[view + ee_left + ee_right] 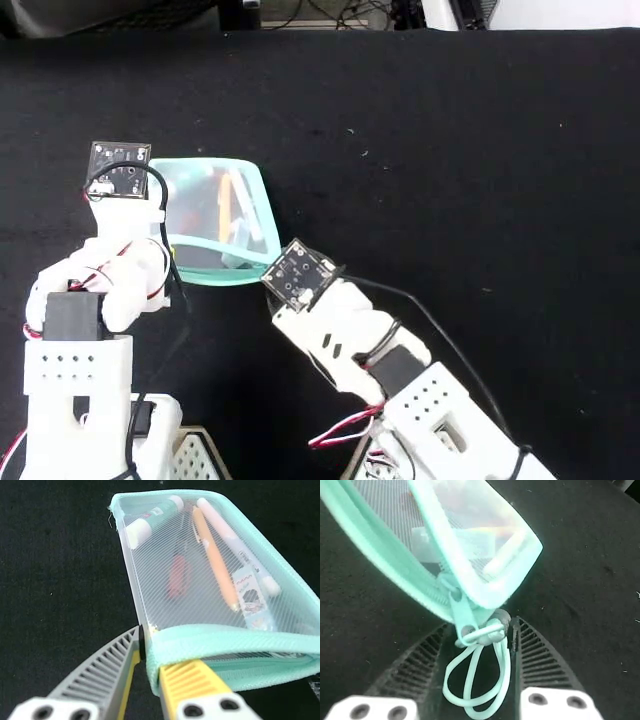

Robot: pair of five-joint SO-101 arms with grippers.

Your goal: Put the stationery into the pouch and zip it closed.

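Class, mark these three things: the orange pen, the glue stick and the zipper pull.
orange pen (215, 561), left wrist view, middle of its barrel.
glue stick (154, 516), left wrist view, middle of its tube.
zipper pull (462, 614), right wrist view, on its flat tab.

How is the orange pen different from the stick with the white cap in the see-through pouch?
The orange pen is long and thin; the white-capped stick is shorter and fatter. The pen is mostly orange; the stick has a white cap and a greenish body. Both lie inside the clear mint-edged pouch.
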